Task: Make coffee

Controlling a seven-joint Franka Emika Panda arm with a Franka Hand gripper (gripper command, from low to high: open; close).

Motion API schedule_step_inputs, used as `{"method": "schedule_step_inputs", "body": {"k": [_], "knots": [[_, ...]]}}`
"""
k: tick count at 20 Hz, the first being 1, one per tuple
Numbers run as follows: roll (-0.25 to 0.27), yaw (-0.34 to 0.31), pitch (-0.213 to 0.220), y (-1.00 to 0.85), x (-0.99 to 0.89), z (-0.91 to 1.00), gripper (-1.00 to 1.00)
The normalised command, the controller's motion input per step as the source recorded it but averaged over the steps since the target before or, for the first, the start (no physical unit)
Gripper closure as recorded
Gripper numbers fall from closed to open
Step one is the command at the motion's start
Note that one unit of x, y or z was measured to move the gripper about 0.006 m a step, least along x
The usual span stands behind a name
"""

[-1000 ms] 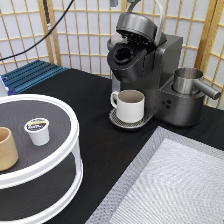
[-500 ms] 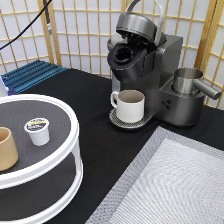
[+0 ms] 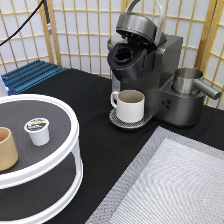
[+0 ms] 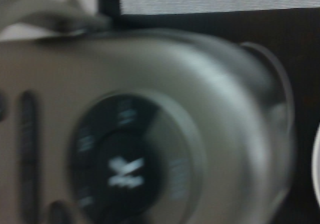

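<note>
The coffee pod (image 3: 38, 131), small and white with a dark foil top and a yellow-and-white label, stands on the upper shelf of the round white two-tier stand (image 3: 70, 152) at the exterior view's left. The dark grey coffee machine (image 3: 150, 70) stands at the top centre with its lid raised and its pod chamber (image 3: 124, 56) open. A white handled mug (image 3: 129, 105) sits on its drip tray. The gripper does not show in the exterior view. The wrist view is filled by the machine's rounded silver lid (image 4: 142, 140) with its dark logo disc, seen from very close.
A tan handleless cup (image 3: 7, 149) stands on the stand's upper shelf beside the pod. A steel pitcher (image 3: 189, 82) sits at the machine's right. A grey mat (image 3: 170, 185) covers the bottom right. A blue rack (image 3: 30, 74) lies at the left, before the lattice screen.
The dark cable at the top left has shifted a little to the left. The pod, cup, mug and machine have not moved.
</note>
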Motion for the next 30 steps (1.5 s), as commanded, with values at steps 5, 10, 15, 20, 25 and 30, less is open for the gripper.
{"method": "schedule_step_inputs", "body": {"k": [5, 10, 15, 20, 25, 30], "knots": [[0.063, 0.000, -0.122, -1.00, 0.00, -0.21, -1.00], [0.171, 0.000, -0.160, -0.94, 0.00, -0.43, -1.00], [0.134, -0.066, -0.202, -0.71, -0.07, -0.50, -1.00], [0.038, -0.218, -0.069, -0.37, -0.40, -0.27, -1.00], [0.012, -0.265, -0.005, -0.29, -0.45, -0.25, -1.00], [0.000, -0.276, -0.040, -0.30, -0.37, -0.35, -1.00]]}}
